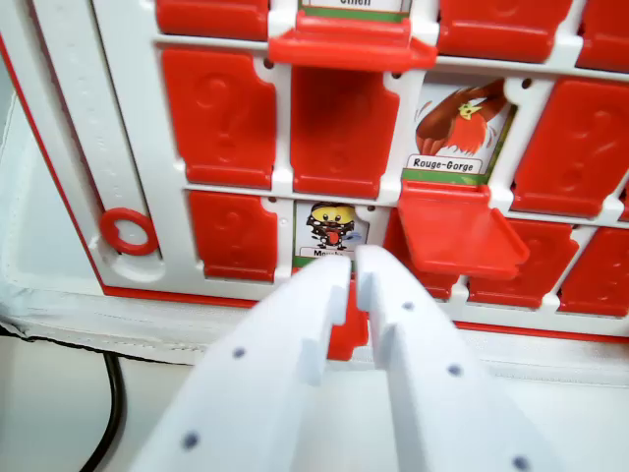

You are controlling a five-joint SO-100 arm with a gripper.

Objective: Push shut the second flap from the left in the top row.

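A white game board (118,108) with rows of red question-mark flaps fills the wrist view. My gripper (354,267) reaches in from the bottom centre, its two white fingers (295,334) nearly together with only a thin slit between them. Its tips lie over the nearest row, just under an uncovered fly card (332,228). That card's red flap (349,339) lies flat toward me and shows through the slit. One row up, the "Rouge-Gorge" card (457,128) is uncovered, its flap (454,234) folded down. At the top, another flap (352,49) juts out under a cut-off card.
A red ring (128,232) sits on the board's left frame. The board rests on a white padded mat (88,320) with a stitched edge. A black cable (113,413) runs along the table at the lower left. Closed flaps (218,118) surround the open cells.
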